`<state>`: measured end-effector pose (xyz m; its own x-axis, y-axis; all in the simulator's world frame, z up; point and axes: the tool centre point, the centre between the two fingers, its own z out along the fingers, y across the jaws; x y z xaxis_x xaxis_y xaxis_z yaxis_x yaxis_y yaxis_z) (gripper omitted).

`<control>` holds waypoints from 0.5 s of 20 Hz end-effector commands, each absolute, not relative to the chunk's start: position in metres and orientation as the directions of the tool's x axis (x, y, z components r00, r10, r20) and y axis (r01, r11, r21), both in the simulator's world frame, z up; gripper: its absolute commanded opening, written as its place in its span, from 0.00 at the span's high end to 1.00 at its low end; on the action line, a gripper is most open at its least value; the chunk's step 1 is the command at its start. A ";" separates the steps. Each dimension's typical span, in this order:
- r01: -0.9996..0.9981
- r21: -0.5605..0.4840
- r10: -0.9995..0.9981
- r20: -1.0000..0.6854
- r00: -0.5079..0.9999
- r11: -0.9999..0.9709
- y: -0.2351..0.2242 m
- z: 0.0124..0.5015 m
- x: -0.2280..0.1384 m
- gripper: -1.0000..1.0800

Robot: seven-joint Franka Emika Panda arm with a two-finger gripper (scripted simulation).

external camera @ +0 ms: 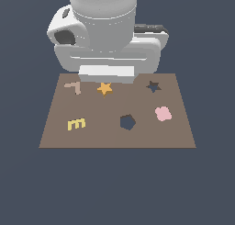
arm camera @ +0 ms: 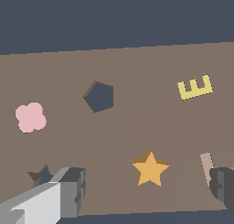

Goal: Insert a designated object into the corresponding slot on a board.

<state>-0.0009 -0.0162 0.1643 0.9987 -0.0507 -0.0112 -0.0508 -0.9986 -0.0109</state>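
No printed text, label, brand or number can be read anywhere in either view. The only letter forms are a small flat yellow piece shaped like a capital E [external camera: 76,124] [arm camera: 195,87] and a pinkish-tan one shaped like a capital L (moulded shapes, not print), lying on the flat brown rectangular board [external camera: 101,137] [arm camera: 137,63] among the other shape pieces.
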 end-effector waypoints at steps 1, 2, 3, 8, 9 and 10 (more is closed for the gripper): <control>-0.051 -0.011 -0.051 -0.011 0.999 -0.999 -0.016 0.164 -0.001 0.04; -0.051 -0.011 -0.051 -0.011 0.999 -0.999 -0.016 0.164 -0.001 0.04; -0.054 -0.011 -0.054 -0.011 0.998 -0.998 -0.016 0.164 -0.001 0.04; -0.090 -0.010 -0.090 -0.011 0.996 -0.996 -0.019 0.160 -0.003 0.04; -0.102 -0.010 -0.102 -0.011 0.995 -0.995 -0.019 0.158 -0.003 0.04; -0.116 -0.010 -0.116 -0.011 0.993 -0.993 -0.020 0.157 -0.004 0.04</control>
